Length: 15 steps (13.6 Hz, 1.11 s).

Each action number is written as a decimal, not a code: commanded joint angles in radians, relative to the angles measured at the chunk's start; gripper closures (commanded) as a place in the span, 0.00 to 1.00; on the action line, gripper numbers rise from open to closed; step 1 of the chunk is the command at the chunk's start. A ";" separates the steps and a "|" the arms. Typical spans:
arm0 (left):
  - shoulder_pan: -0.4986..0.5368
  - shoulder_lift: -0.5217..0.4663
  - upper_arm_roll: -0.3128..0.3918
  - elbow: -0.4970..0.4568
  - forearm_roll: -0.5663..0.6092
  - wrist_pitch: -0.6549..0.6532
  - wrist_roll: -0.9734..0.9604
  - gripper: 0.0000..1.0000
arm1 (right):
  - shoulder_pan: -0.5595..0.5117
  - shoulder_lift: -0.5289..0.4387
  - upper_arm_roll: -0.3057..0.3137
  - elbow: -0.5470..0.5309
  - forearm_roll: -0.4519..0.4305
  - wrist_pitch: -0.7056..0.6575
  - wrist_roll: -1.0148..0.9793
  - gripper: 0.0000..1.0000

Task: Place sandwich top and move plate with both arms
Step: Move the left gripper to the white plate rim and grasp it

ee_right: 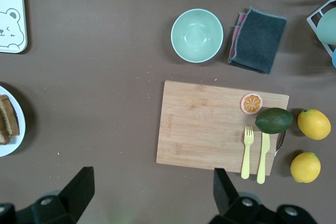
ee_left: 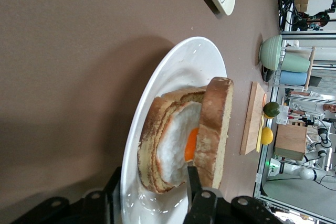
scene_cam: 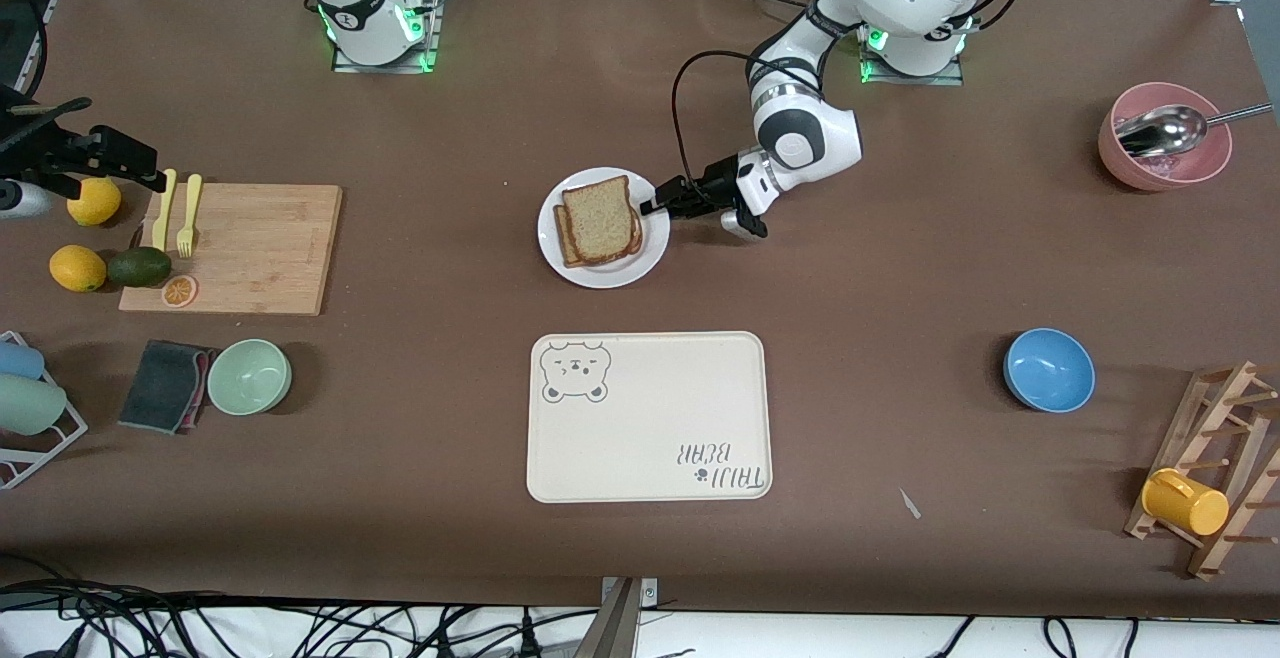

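The white plate (scene_cam: pixel 603 278) sits mid-table, farther from the front camera than the tray. On it the sandwich top (scene_cam: pixel 598 216), a plain brown slice, rests tilted against the slice with the fried egg (ee_left: pixel 176 142). The left wrist view shows the sandwich top (ee_left: pixel 212 129) propped on edge over the egg. My left gripper (scene_cam: pixel 655 206) is at the plate's rim on the left arm's side. It is half open and closing, one finger (ee_left: pixel 192 184) over the plate (ee_left: pixel 178 66) and one under it. My right gripper (scene_cam: pixel 140 168) hangs open (ee_right: pixel 153 177) and empty, waiting high over the cutting board end.
A cream bear tray (scene_cam: pixel 648 416) lies nearer the front camera than the plate. A cutting board (scene_cam: pixel 250 248) with a fork and knife, lemons, an avocado, a green bowl (scene_cam: pixel 250 376) and a cloth fill the right arm's end. A blue bowl (scene_cam: pixel 1048 370), pink bowl (scene_cam: pixel 1165 143) and mug rack (scene_cam: pixel 1210 478) occupy the left arm's end.
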State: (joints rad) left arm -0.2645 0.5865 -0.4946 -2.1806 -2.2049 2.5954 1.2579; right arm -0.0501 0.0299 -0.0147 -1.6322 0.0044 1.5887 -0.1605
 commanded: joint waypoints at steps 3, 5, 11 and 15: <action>-0.013 0.019 0.007 0.024 -0.044 0.017 0.041 0.78 | -0.010 0.004 0.005 0.018 0.019 -0.010 0.009 0.00; -0.013 0.027 0.007 0.030 -0.045 0.017 0.058 0.85 | -0.010 0.004 0.005 0.020 0.019 -0.010 0.009 0.00; -0.006 0.047 0.008 0.036 -0.049 0.015 0.100 1.00 | -0.010 0.004 0.005 0.020 0.020 -0.010 0.009 0.00; 0.010 0.033 0.007 0.036 -0.050 0.014 0.100 1.00 | -0.010 0.004 0.005 0.018 0.020 -0.013 0.009 0.00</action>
State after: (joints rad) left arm -0.2620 0.6210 -0.4877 -2.1599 -2.2049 2.5957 1.3168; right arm -0.0501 0.0299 -0.0147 -1.6314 0.0052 1.5890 -0.1601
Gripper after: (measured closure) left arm 0.956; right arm 0.000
